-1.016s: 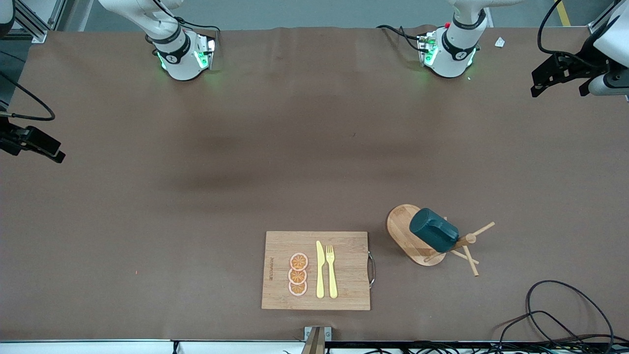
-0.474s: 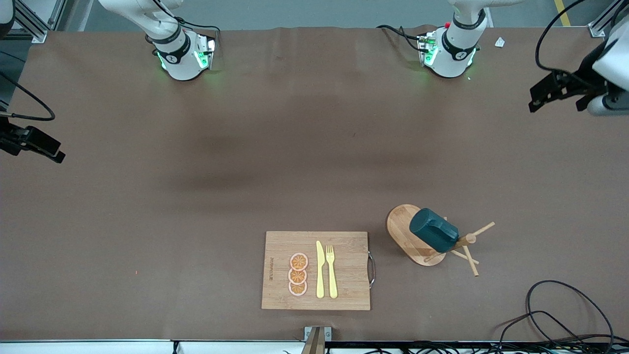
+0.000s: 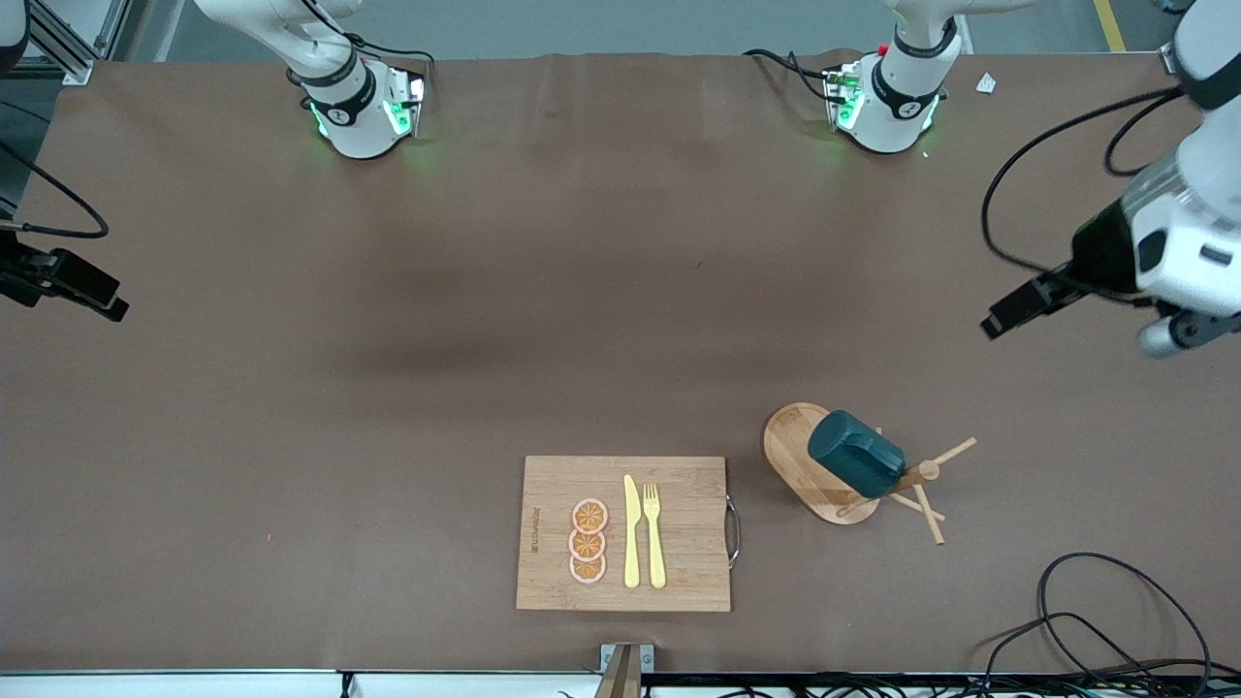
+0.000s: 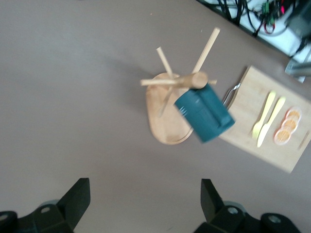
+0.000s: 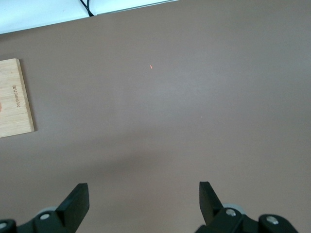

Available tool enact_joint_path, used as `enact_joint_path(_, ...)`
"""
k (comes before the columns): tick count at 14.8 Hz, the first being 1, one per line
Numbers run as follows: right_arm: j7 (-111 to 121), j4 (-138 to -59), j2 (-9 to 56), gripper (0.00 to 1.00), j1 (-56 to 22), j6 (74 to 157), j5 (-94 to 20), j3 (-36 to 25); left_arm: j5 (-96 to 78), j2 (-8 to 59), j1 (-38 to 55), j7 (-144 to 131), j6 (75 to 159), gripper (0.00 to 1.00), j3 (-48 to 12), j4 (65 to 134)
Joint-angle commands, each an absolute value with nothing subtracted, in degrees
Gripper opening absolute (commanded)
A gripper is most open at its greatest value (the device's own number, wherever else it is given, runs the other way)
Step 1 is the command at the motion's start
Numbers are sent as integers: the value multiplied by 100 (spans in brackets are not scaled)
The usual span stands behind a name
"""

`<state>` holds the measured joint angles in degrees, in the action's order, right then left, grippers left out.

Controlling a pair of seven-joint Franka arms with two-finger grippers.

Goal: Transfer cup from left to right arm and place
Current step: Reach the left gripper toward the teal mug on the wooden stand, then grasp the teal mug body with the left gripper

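The dark teal cup (image 3: 856, 465) hangs tilted on a peg of a wooden mug tree (image 3: 790, 448) with a round base. It also shows in the left wrist view (image 4: 204, 113), with the tree's base (image 4: 163, 128) under it. My left gripper (image 3: 1003, 318) is open and empty. It is up over bare table toward the left arm's end, apart from the cup, and its jaws stand wide in its wrist view (image 4: 144, 199). My right gripper (image 3: 97, 296) is open and empty and waits over the right arm's end of the table; its wrist view (image 5: 143, 196) shows mostly tablecloth below, with a corner of the cutting board at the side.
A wooden cutting board (image 3: 553, 485) lies beside the mug tree, near the table's front edge. It carries a yellow knife (image 3: 631, 531), a yellow fork (image 3: 654, 533) and three orange slices (image 3: 588, 541). Black cables (image 3: 1096, 620) lie at the front corner by the left arm's end.
My left gripper has swung from the table's end edge toward the front camera and in toward the mug tree. The cup and my right arm have not moved.
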<state>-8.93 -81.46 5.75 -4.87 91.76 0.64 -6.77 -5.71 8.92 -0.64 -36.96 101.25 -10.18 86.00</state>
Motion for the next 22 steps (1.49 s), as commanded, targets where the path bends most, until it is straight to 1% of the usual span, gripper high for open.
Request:
enact_joint_path(1, -976, -8147, 536, 100, -396, 9185, 53, -606, -633, 1396, 43, -4427, 10537, 100, -1081, 8420)
enact_joint_path(3, -976, -8147, 536, 100, -396, 9185, 53, -606, -624, 1826, 202, -5252, 10617, 100, -1072, 8341)
enact_joint_path(5, -976, -8147, 536, 100, -387, 9185, 53, -606, -659, 2204, 228, -5781, 10880, 100, -1090, 8113)
enact_joint_path(7, -976, -8147, 536, 100, -396, 9185, 53, -606, -738, 2451, 229, -6160, 11266, 100, -1116, 8103)
enact_joint_path(10, -976, -8147, 536, 100, -396, 9185, 53, -606, -1027, 2803, 229, -6196, 11557, 100, -1134, 8095)
enact_joint_path(12, -976, -8147, 536, 100, -396, 9185, 53, -606, -1326, 2944, 237, -6196, 11610, 100, -1134, 8095)
enact_joint_path(18, -976, -8148, 536, 100, -396, 9185, 53, -606, -1362, 3225, 316, -6196, 11742, 99, -1204, 8033)
enact_joint_path(20, -976, -8147, 536, 100, -396, 9176, 53, -606, -1397, 3278, 334, -6196, 11795, 97, -1204, 8033)
enact_joint_path(22, -976, -8148, 536, 100, -396, 9176, 53, -606, -1397, 3340, 334, -6179, 11812, 91, -1204, 8025)
